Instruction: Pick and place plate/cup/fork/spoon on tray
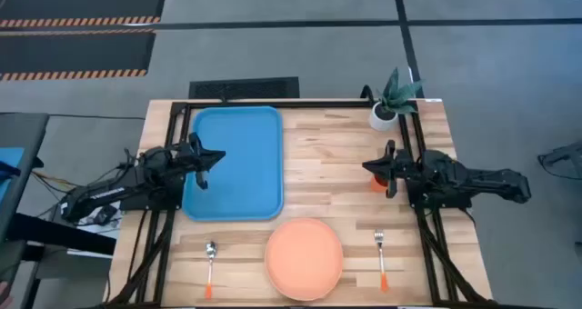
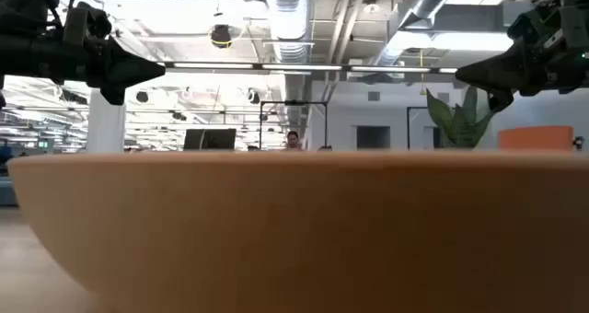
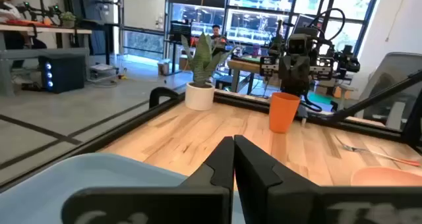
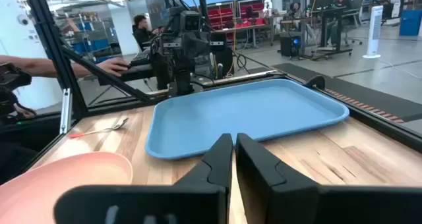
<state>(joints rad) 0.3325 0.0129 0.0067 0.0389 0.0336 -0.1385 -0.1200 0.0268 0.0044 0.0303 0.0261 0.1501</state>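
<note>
The blue tray (image 1: 235, 162) lies at the table's far left; it also shows in the right wrist view (image 4: 244, 115). The salmon plate (image 1: 304, 258) lies at the near middle. The spoon (image 1: 210, 265) lies to its left and the fork (image 1: 381, 254) to its right. The orange cup (image 3: 284, 112) stands upright at the right, partly hidden under my right gripper in the high view (image 1: 377, 182). My left gripper (image 1: 219, 156) is shut and empty above the tray's left part. My right gripper (image 1: 366, 167) is slightly open and empty above the table beside the cup.
A white pot with a green plant (image 1: 391, 104) stands at the far right corner. Black frame bars (image 1: 300, 103) run along the table's far and side edges. A person's hand (image 4: 112, 66) shows beyond the table's left side. Bare wood lies between tray and cup.
</note>
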